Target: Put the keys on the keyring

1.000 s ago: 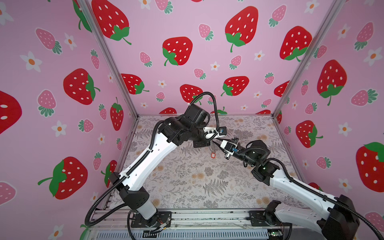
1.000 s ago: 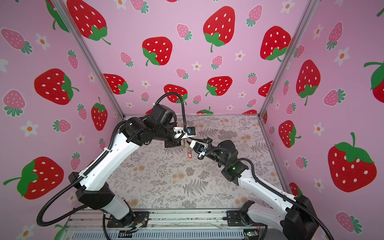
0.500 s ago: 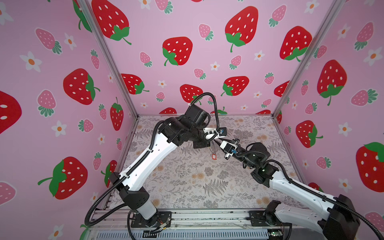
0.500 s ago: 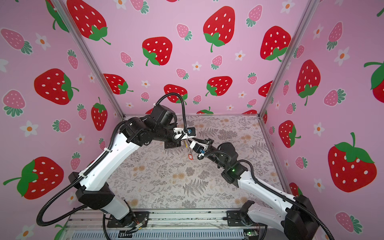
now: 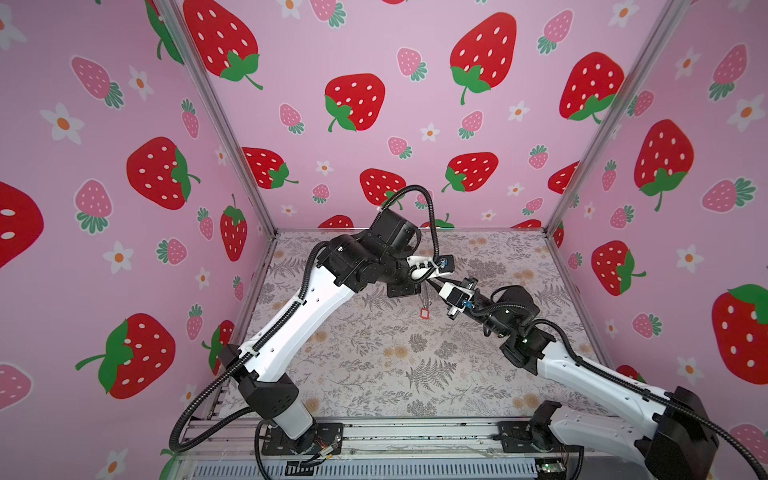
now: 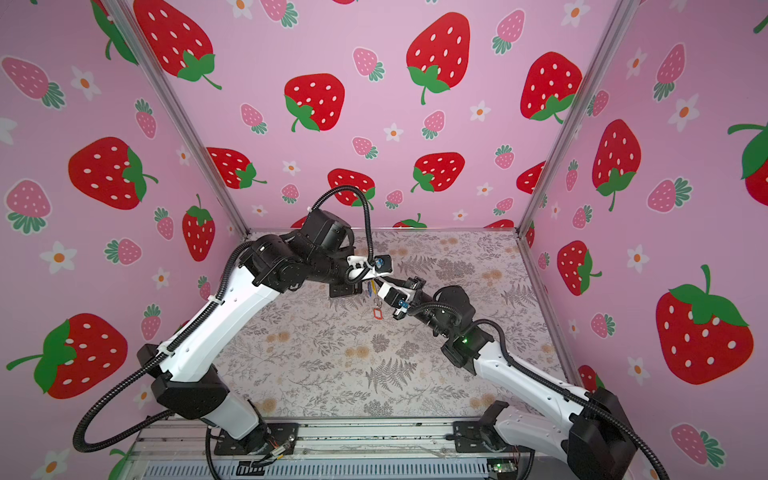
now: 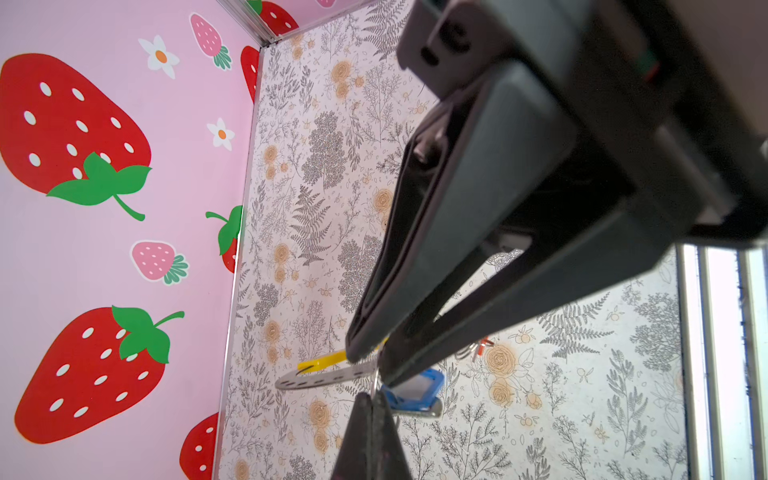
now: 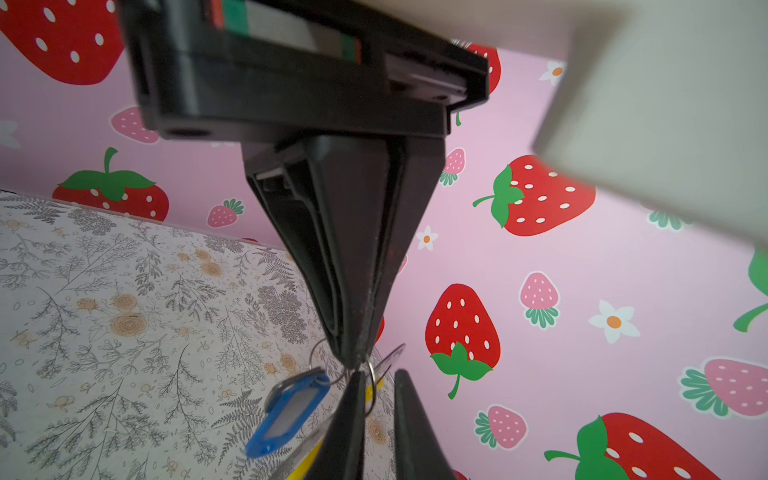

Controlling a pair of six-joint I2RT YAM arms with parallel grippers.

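Note:
Above the middle of the mat my two grippers meet tip to tip. My left gripper [image 7: 371,368] [image 5: 424,286] is shut on the keyring [image 7: 316,379], a thin wire ring. My right gripper [image 8: 354,362] [image 7: 371,397] is closing its slightly open jaws by a small wire ring [image 8: 371,376]. From that ring hangs the key with the blue tag [image 8: 291,415] [image 7: 417,388]. The key with the red tag [image 5: 424,313] [image 6: 377,313] dangles below both grippers. Whether the blue-tagged key's ring is on the keyring is hidden by the fingers.
A floral mat [image 5: 374,374] covers the floor. Pink strawberry walls [image 5: 415,124] close in the back and both sides. A metal rail [image 5: 415,434] with the arm bases runs along the front. Both forearms slope up from it to the middle.
Almost nothing has moved. Both grippers stay tip to tip, the right one only shifting slightly, and the red tag hangs in the same place.

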